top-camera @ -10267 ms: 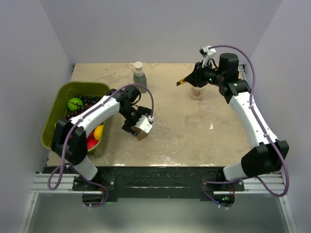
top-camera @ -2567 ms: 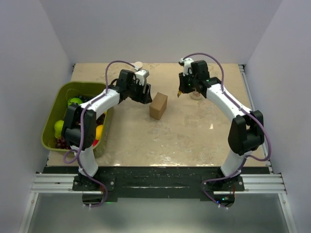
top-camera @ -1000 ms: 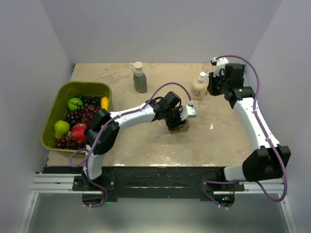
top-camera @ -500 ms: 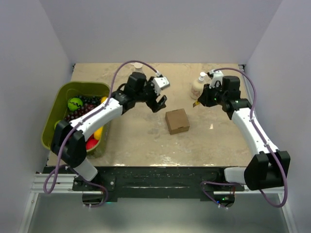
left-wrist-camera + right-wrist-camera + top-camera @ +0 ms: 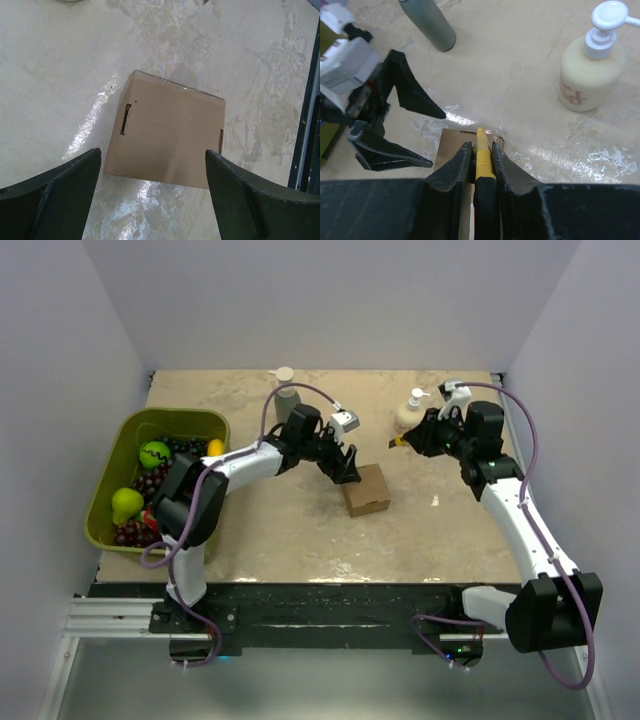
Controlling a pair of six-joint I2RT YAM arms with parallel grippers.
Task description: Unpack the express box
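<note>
- Express box [image 5: 366,490], a small closed brown cardboard carton, sits near the middle of the beige marbled tabletop [image 5: 280,530].
- Green plastic bin [image 5: 118,435] holding fruit stands at the table's left edge.
- Left gripper [image 5: 346,468] hangs just beside the box, its fingers spread wide and holding nothing.
- Right gripper [image 5: 481,146] pinches a yellow-and-black pen-shaped tool [image 5: 480,142], near a cream pump bottle [image 5: 408,416].

Plain brown express box [image 5: 366,490], yellow tool [image 5: 481,150], green bin [image 5: 172,416], mottled beige table [image 5: 290,530].
</note>
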